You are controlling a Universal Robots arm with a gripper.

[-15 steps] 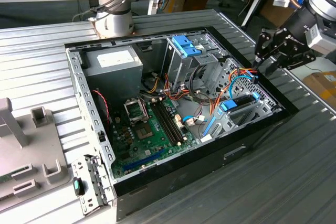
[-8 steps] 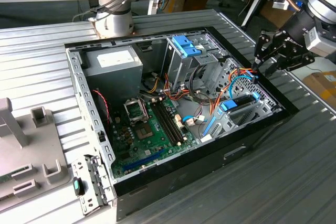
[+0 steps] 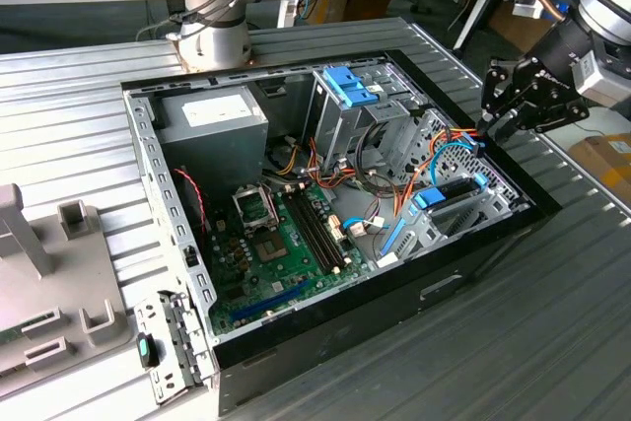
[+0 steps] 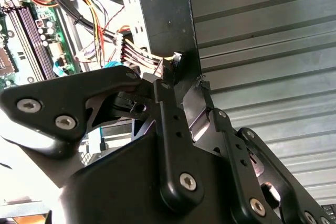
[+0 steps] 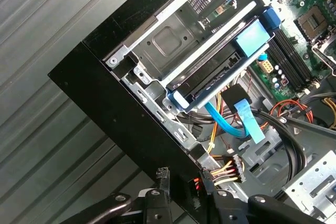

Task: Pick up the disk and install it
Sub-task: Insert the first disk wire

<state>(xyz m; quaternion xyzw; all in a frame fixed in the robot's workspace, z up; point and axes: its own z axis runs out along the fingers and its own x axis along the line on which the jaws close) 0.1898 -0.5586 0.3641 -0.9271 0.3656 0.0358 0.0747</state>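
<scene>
My claw over the case rim, the disk seated in its bay

I hold my gripper (image 3: 493, 117) above the black rim of the open computer case (image 3: 325, 337), at the corner beside the drive cage, and my fingertips (image 5: 163, 178) straddle that rim, partway shut; one black finger (image 4: 168, 103) shows against the case wall in the second wrist view. The disk (image 5: 215, 64) sits inside the case, slid edge-on into the metal drive cage (image 3: 449, 219) just inside that same corner, its blue carrier (image 3: 434, 196) framing it and a blue tab on its end. A flat blue cable (image 5: 239, 121) lies loose beside the disk. Deeper in the case from the cage lies the green motherboard (image 3: 286, 244), and the grey power supply (image 3: 212, 120) fills the far corner.
</scene>
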